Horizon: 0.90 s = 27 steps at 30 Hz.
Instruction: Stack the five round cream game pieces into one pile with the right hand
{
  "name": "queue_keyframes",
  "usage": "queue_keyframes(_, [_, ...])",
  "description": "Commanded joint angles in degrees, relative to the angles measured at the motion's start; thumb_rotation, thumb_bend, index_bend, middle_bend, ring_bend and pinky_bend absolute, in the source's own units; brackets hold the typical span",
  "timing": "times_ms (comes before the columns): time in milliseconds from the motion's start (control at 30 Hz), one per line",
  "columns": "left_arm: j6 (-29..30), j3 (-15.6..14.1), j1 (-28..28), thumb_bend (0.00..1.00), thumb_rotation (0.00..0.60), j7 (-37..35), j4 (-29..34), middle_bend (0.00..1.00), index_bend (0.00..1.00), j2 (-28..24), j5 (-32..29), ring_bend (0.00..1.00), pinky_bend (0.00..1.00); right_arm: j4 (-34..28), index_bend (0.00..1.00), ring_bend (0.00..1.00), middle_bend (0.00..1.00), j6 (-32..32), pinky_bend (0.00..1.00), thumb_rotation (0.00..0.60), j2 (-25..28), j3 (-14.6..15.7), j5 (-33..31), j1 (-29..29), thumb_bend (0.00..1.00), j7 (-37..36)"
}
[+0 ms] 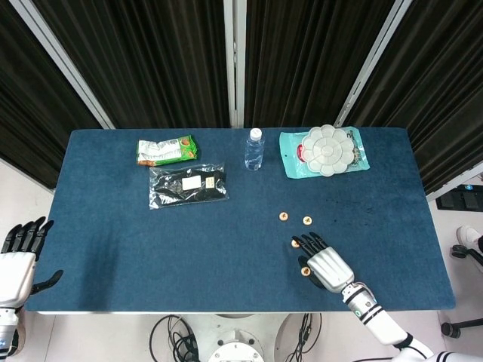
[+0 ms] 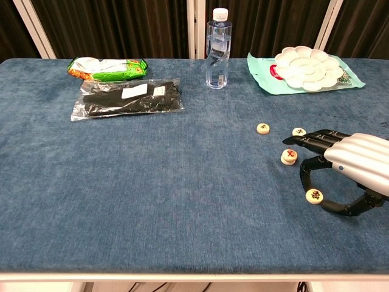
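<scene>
Four cream spots show on the blue table (image 2: pixel 152 201). Two single pieces (image 2: pixel 263 128) (image 2: pixel 298 131) lie furthest from me. Nearer, a thicker one (image 2: pixel 289 156) looks like two pieces stacked. The nearest piece (image 2: pixel 314 196) lies flat between the forefinger and thumb of my right hand (image 2: pixel 343 165), which has closed on it, both tips touching its edge. The head view shows the same pieces (image 1: pixel 284 216) (image 1: pixel 307 220) (image 1: pixel 296 243) (image 1: pixel 306 270) beside the right hand (image 1: pixel 326 264). My left hand (image 1: pixel 19 260) hangs off the table's left edge, fingers spread, holding nothing.
At the back stand a water bottle (image 2: pixel 217 48) and a white flower-shaped palette (image 2: pixel 306 67) on a teal packet (image 2: pixel 261 67). A green snack bag (image 2: pixel 106 68) and a clear bag of black gloves (image 2: pixel 130 97) lie back left.
</scene>
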State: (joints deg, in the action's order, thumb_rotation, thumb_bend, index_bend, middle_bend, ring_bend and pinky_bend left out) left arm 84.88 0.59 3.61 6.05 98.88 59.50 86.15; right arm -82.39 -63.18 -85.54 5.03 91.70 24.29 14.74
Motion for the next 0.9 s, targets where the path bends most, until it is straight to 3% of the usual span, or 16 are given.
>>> queue_keyframes(33, [0.0, 0.0, 0.0, 0.19, 0.6, 0.0, 0.0, 0.0, 0.04, 0.0, -0.1, 0.0, 0.0, 0.0, 0.53, 0.0, 0.0, -0.2, 0.0, 0.6, 0.0, 0.0, 0.2, 0.0, 0.28, -0.1])
queue_keyframes(400, [0.0, 0.0, 0.0, 0.19, 0.6, 0.1, 0.1, 0.0, 0.04, 0.0, 0.2, 0.0, 0.0, -3.3, 0.55, 0.0, 0.01, -2.3, 0.0, 0.6, 3.2, -3.8, 0.2, 1.5, 0.28, -0.6])
queue_keyframes(667, [-0.3, 0.0, 0.0, 0.19, 0.6, 0.1, 0.1, 0.0, 0.04, 0.0, -0.1, 0.0, 0.0, -3.1, 0.55, 0.0, 0.0, 1.7, 0.0, 0.6, 2.7, -7.6, -5.3, 3.9, 0.28, 2.1])
queue_keyframes(900, [-0.5, 0.0, 0.1, 0.19, 0.6, -0.2, -0.1, 0.0, 0.04, 0.0, -0.3, 0.0, 0.0, -1.2, 0.56, 0.0, 0.0, 4.1, 0.0, 0.6, 0.9, -8.7, -8.5, 5.2, 0.28, 3.5])
